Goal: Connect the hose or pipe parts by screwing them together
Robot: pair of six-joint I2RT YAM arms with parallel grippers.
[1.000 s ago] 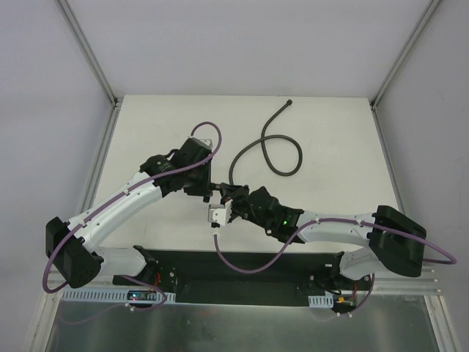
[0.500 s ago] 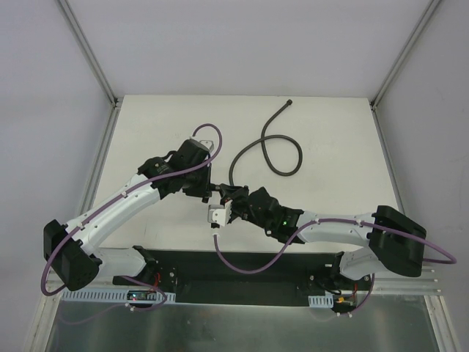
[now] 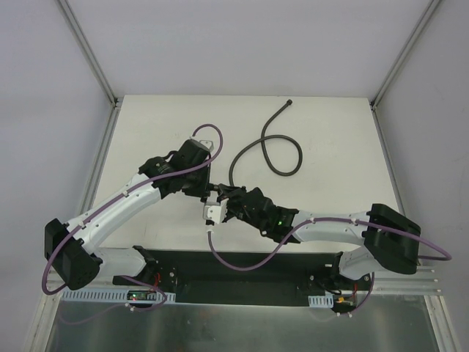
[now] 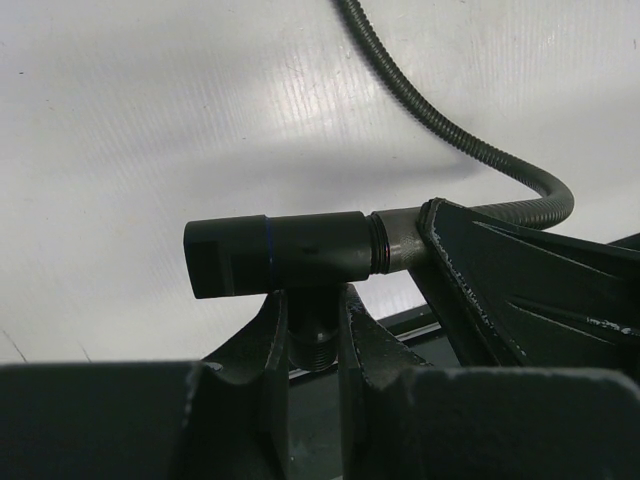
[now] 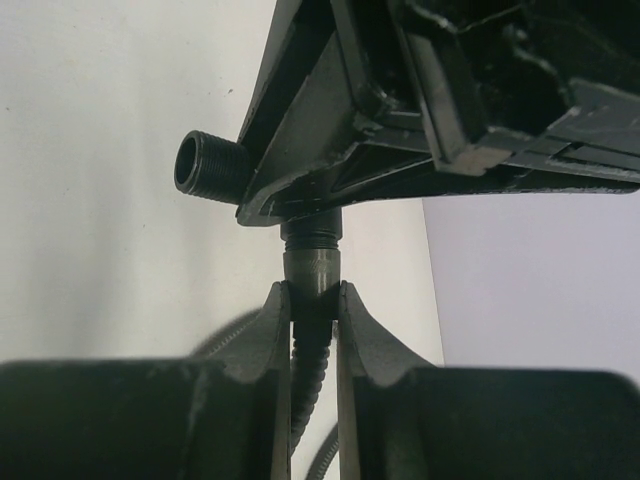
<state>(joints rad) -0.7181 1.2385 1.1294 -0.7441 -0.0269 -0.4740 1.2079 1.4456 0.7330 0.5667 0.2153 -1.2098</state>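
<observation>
The black T-shaped fitting hangs above the table. My left gripper is shut on its threaded stem. The grey nut at the hose end butts against one port of the fitting, a few threads showing at the joint. My right gripper is shut on that nut. The fitting's free threaded port points left in the right wrist view. In the top view both grippers meet at the fitting, and the dark-grey hose loops back over the table to its far end.
The white table has metal rails along its left side and right side. Purple cables loop beside the arms. A black base plate lies along the near edge.
My right wrist has shifted slightly to the left at the fitting. Both grips are unchanged, and the hose loop lies where it did.
</observation>
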